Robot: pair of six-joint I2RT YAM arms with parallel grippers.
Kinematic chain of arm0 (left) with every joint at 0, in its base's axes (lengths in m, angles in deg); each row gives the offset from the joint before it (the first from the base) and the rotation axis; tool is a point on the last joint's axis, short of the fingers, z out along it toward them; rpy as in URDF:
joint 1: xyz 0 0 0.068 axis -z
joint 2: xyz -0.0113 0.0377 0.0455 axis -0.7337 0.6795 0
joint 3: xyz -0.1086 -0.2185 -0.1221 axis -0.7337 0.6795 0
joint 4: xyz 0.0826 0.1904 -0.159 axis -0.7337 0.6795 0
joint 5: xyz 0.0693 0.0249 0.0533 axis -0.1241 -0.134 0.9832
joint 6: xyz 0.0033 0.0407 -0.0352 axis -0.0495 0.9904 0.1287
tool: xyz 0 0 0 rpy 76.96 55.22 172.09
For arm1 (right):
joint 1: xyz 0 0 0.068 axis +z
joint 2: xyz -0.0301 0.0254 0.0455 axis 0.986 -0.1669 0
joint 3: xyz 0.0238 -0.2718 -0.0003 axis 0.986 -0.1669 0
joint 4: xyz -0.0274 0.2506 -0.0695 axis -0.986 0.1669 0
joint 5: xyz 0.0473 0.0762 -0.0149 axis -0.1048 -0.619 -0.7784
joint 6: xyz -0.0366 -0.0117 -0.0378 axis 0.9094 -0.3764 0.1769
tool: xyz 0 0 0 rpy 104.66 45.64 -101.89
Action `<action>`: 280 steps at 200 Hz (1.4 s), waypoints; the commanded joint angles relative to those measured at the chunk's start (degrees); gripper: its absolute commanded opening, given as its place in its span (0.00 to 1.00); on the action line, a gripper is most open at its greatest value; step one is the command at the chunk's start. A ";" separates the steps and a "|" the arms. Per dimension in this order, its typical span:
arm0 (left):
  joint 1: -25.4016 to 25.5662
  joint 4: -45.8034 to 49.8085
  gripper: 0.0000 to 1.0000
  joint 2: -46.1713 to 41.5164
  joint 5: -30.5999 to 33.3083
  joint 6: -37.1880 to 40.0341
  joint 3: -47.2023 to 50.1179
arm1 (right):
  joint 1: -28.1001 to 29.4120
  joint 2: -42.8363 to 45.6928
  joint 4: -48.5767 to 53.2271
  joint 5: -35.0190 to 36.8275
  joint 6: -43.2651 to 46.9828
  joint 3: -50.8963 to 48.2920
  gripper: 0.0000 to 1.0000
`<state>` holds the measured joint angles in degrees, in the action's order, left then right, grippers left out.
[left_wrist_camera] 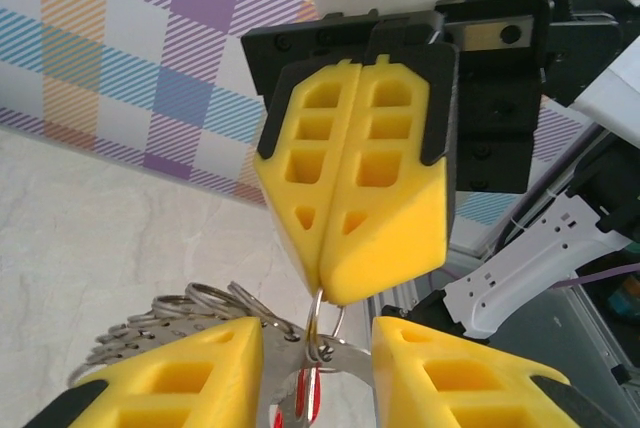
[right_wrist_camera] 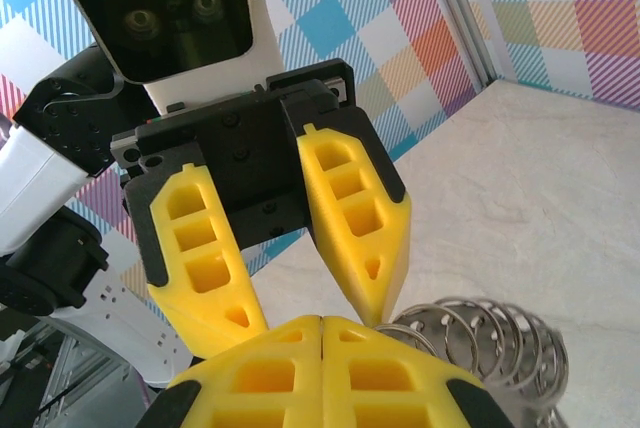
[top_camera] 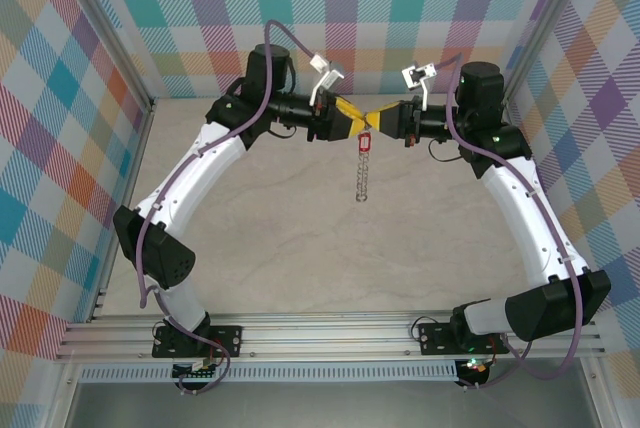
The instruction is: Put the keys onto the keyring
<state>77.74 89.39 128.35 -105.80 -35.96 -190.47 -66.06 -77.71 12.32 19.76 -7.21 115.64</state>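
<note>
Both grippers meet high above the table. My right gripper (top_camera: pixel 376 121) is shut, and in the left wrist view its tips (left_wrist_camera: pixel 325 290) pinch a small split ring (left_wrist_camera: pixel 342 320). The silver key (left_wrist_camera: pixel 285 360) hangs from that ring with its red tag (left_wrist_camera: pixel 312 400) behind it. My left gripper (left_wrist_camera: pixel 320 353) has its fingers on either side of the key's flat head, not yet closed on it. The keyring (top_camera: pixel 361 178), a chain of linked metal loops, dangles below the grippers. It trails to the left (left_wrist_camera: pixel 160 313) in the left wrist view. In the right wrist view it coils (right_wrist_camera: pixel 480 343) beside my shut right gripper (right_wrist_camera: pixel 322 320).
A pale marbled table (top_camera: pixel 300 238) lies far below the hanging chain. Checked cloth walls (top_camera: pixel 70 98) close in the left, back and right sides. Both arm bases sit on the metal rail (top_camera: pixel 330 333) at the near edge.
</note>
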 commanded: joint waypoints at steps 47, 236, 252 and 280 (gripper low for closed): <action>-0.22 -2.02 0.34 0.19 -2.96 -1.24 -1.83 | -0.18 0.88 -4.02 -2.38 -1.24 -0.57 0.00; 1.10 1.13 0.25 1.17 -5.85 1.31 -2.83 | -0.18 0.73 -5.38 -1.91 -2.30 -1.58 0.00; 1.10 3.02 0.28 0.90 -6.73 2.94 -3.11 | -0.18 0.57 -5.11 -1.93 -2.16 -1.53 0.00; 1.10 4.11 0.22 0.93 -7.58 3.76 -3.56 | -0.21 0.30 -5.14 -2.07 -2.23 -1.53 0.00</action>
<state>78.50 90.86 130.23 -109.91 -34.70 -191.93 -66.06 -77.69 9.33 18.47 -9.96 113.76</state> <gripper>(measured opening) 0.251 0.050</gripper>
